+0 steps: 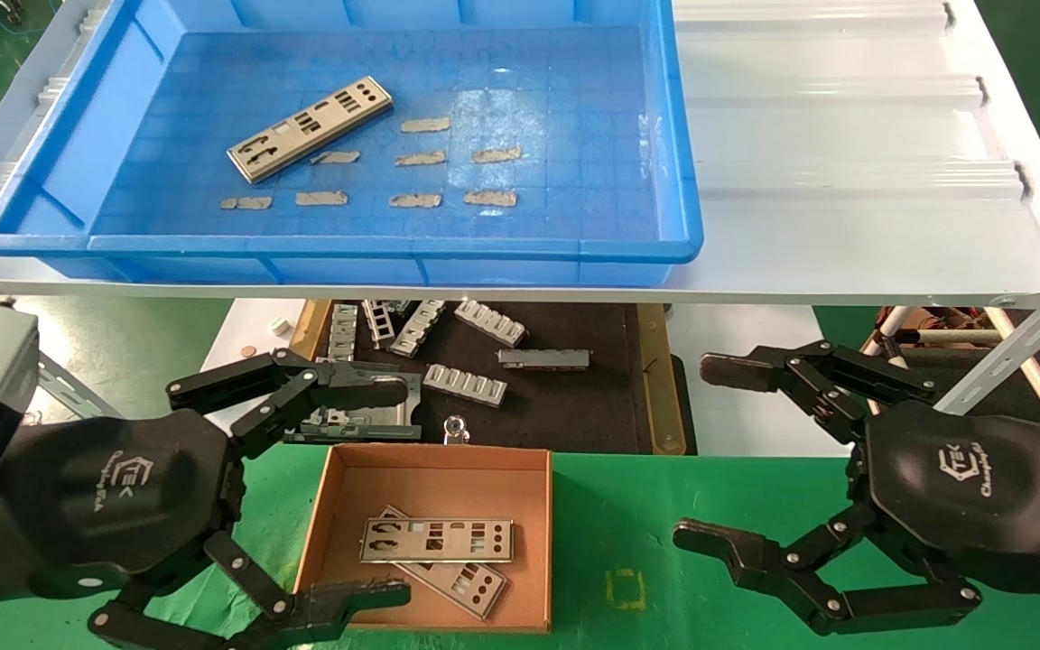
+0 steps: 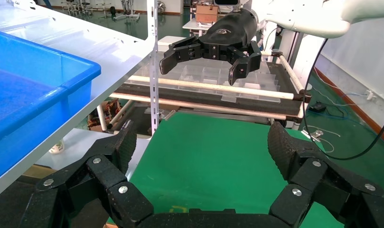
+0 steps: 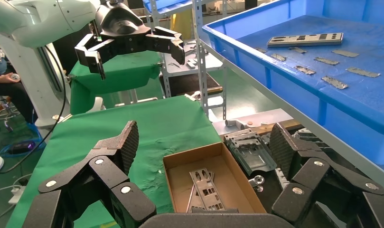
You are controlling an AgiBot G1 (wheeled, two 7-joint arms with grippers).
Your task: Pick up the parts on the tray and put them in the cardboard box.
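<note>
Green cloth covered the low table (image 1: 737,533) nearest the robot, and above and beyond it a white corrugated shelf (image 1: 845,162) carried the tray (image 1: 678,162), raised to where both arms could reach in from below the rim. At the left, the left gripper (image 1: 366,492) hung with its fingers spread wide and nothing between them, one finger over the near corner of the cardboard box (image 1: 533,542), probably because that arm serves the box side. One part (image 1: 311,128) remained in the tray, lying flat and aslant on the grid floor toward the far left, with beige tape patches (image 1: 457,158) scattered to its right and near side; these looked like markers for laying plates out, though that is only a guess. Below the shelf, chunkier ribbed brackets (image 1: 466,384) lay on a dark mat, partly cut off by the shelf edge, so their number could not be told. In the middle, the box sat on the green cloth holding two plates (image 1: 437,540), one crossed over the other, the lower mostly covered. At the right, the right gripper (image 1: 723,456) hovered released and empty over bare cloth, well apart from the box. A faint yellow mark (image 1: 626,589) on the cloth was too dim to read.
</note>
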